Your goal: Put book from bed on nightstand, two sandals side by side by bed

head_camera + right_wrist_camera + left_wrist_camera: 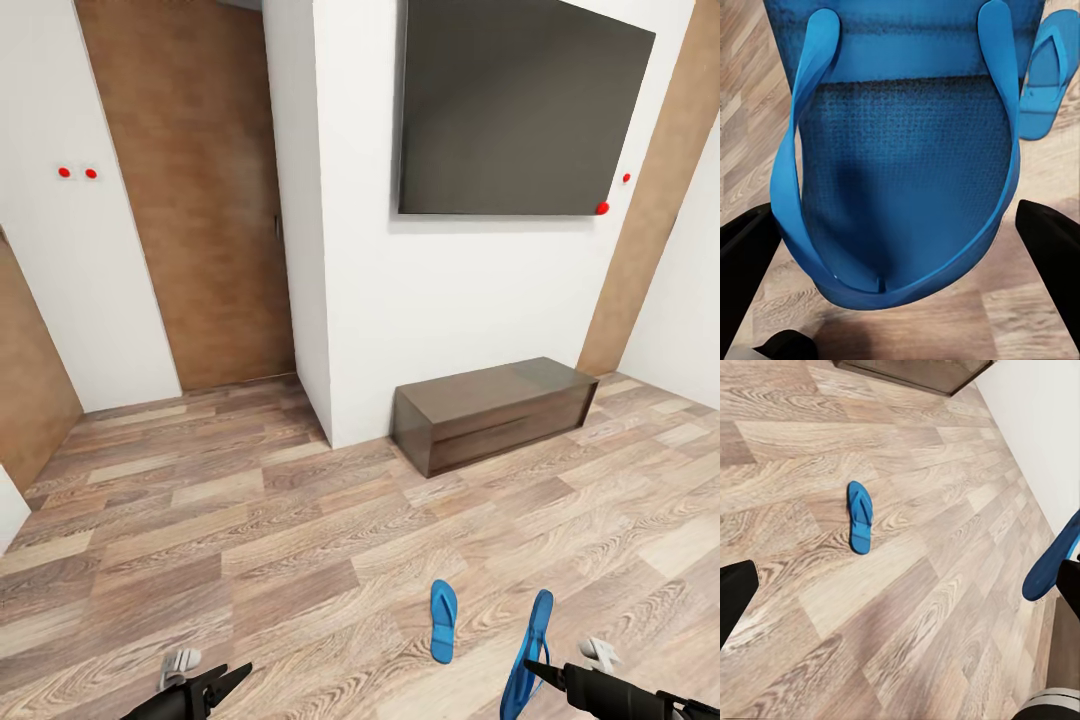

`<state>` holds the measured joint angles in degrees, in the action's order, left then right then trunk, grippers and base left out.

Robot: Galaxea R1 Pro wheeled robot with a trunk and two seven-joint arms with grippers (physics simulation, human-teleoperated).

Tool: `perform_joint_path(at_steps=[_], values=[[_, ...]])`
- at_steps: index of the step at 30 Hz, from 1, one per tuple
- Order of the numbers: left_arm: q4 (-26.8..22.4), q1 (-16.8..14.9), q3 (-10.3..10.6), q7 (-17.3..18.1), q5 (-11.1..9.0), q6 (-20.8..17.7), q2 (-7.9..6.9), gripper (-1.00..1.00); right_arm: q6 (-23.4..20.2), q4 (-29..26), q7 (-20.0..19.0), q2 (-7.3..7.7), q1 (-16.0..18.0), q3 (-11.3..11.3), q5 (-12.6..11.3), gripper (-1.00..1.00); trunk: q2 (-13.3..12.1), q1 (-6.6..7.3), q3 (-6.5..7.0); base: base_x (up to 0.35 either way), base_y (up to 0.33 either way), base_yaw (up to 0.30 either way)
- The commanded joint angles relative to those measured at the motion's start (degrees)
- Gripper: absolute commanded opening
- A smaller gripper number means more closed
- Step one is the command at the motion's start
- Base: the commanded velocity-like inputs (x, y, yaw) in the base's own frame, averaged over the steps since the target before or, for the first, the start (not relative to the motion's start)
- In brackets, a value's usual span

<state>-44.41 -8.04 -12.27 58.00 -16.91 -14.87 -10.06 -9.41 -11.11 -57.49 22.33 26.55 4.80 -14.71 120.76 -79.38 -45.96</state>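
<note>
One blue sandal (pixel 527 655) is held on edge, lifted off the wood-plank floor (pixel 250 520), by the right claw (pixel 535 672), whose fingers are closed on it. The other sandal (pixel 443 620) is laid flat on the floor just beside it. The left claw (pixel 228 682) is seen low over the floor, parted and with nothing in it. A long low dark-wood bench (pixel 495 410) is set against the white wall (pixel 450 300) under a dark screen (pixel 515 105)

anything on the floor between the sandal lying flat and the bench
No, that stretch is bare wood floor. The head view shows only planks between the flat sandal and the bench; the left wrist view agrees.
</note>
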Motion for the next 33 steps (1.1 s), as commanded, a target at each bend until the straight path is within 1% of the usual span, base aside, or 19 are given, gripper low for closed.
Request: perform_joint_path(at_steps=[1,26,28,33], values=[[0.02,-0.04,-0.03,0.18,-0.32,-0.60,-0.01,1.00,-0.61,-0.01,-0.25,-0.01,0.01,0.47,0.04,-1.00,0.02,0.01,-0.06,0.000,0.000,0.233],[0.02,-0.04,-0.03,0.14,-0.32,-0.60,0.04,1.00,-0.61,-0.02,-0.25,-0.01,0.00,0.47,0.07,-1.00,0.02,0.01,-0.06,0.000,0.000,0.276],[0.02,-0.04,-0.03,0.12,-0.32,-0.60,0.04,1.00,-0.61,-0.02,-0.25,-0.01,0.00,0.47,0.03,-1.00,0.02,0.01,-0.08,0.000,0.000,0.159],[0.02,-0.04,-0.03,0.11,-0.32,-0.60,0.04,1.00,-0.61,-0.05,-0.25,-0.01,0.01,0.47,0.06,-1.00,0.02,0.01,-0.08,0.000,0.000,0.020]])
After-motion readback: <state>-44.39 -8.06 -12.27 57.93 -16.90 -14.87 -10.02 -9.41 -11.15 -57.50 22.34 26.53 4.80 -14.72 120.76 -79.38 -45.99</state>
